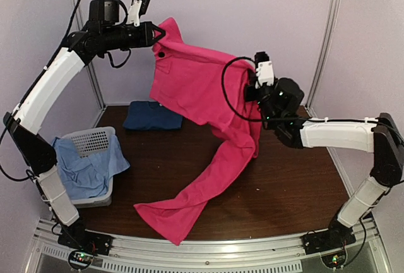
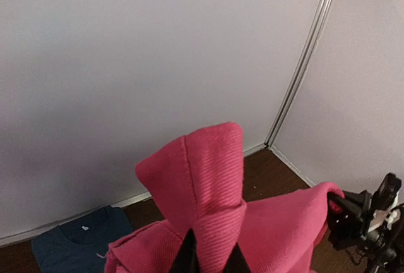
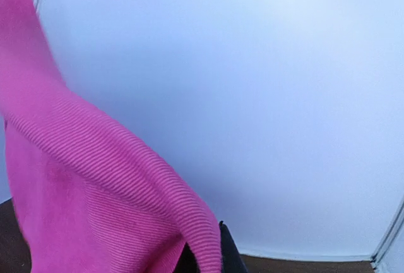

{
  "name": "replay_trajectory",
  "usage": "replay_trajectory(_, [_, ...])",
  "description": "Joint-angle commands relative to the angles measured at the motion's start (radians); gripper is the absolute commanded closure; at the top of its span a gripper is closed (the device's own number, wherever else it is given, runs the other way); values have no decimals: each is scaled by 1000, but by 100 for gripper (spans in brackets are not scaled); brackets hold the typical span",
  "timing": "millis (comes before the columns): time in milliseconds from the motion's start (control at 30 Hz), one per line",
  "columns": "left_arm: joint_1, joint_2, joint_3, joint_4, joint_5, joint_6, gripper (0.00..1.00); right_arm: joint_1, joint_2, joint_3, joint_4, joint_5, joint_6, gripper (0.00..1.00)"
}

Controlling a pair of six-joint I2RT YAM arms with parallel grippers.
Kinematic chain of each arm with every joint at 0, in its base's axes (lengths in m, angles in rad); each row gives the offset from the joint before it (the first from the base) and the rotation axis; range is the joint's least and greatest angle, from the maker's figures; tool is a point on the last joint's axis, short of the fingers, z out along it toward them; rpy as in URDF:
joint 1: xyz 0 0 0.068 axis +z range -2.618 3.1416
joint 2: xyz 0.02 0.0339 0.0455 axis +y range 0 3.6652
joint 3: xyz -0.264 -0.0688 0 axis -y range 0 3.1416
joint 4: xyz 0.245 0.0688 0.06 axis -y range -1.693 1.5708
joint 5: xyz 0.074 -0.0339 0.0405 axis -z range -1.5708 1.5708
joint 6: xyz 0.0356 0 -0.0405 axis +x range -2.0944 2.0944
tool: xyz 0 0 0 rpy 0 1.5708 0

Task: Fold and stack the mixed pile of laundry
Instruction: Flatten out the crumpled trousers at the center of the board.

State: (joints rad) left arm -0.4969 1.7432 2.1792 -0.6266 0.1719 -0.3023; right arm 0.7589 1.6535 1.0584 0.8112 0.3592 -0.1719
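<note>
Left gripper (image 1: 159,34), right gripper (image 1: 250,91) both clamp pink shirt (image 1: 196,77); only top view shows it trailing onto table (image 1: 284,184).

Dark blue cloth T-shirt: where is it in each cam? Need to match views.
Top external: the dark blue cloth T-shirt lies on the brown table at the back, left of centre.
Left wrist: bottom-left corner, partly cut off by the frame edge.
Right wrist: not in it.
Shared landmark: the bright magenta-pink ribbed shirt, seen in all three views, held up by the left gripper and the right gripper.
</note>
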Motion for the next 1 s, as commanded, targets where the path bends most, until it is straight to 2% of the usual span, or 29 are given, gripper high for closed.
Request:
replay_trajectory(0, [12,74,38,305,53,12,100,-177,-192,77,-55,80,-69,100])
replay_trajectory(167, [12,145,116,515,184,-57,100,-194,-308,218,-146,30,-210,100])
replay_trajectory(300, [12,107,15,533,292,-19,100,-136,-395,164,-209,-61,-313,100])
replay_trajectory(333, [12,76,-58,517,296,8,100,-120,-411,145,-291,-98,-322,100])
replay_trajectory(433, [12,-71,-439,495,267,51,100,-51,-438,41,-535,-127,-302,100])
replay_trajectory(533, [12,-230,-783,464,252,92,100,60,-425,-88,-727,-163,-175,97])
replay_trajectory(567, [12,-283,-872,438,177,95,93,99,-406,-134,-783,-192,-124,87])
replay_trajectory(600, [14,-345,-939,394,95,96,79,150,-385,-155,-839,-233,-67,72])
replay_trajectory(633, [17,-389,-991,347,27,94,59,176,-364,-167,-900,-286,3,56])
replay_trajectory(667, [21,-427,-1027,303,-23,90,41,190,-350,-179,-942,-339,53,45])
replay_trajectory(700, [27,-457,-1054,274,-57,88,27,194,-348,-191,-963,-410,84,32])
replay_trajectory(733, [33,-478,-1067,251,-87,83,16,195,-362,-203,-970,-465,104,7])
replay_trajectory(767, [40,-485,-1069,228,-122,78,13,190,-390,-218,-959,-483,114,1])
replay_trajectory(833, [46,-447,-1034,197,-155,90,12,140,-459,-241,-911,-475,123,0])
replay_trajectory(900, [46,-358,-939,158,-192,101,13,4,-485,-216,-901,-510,154,0])
replay_trajectory(967, [46,-244,-836,104,-180,120,14,-128,-444,-149,-963,-499,172,0])
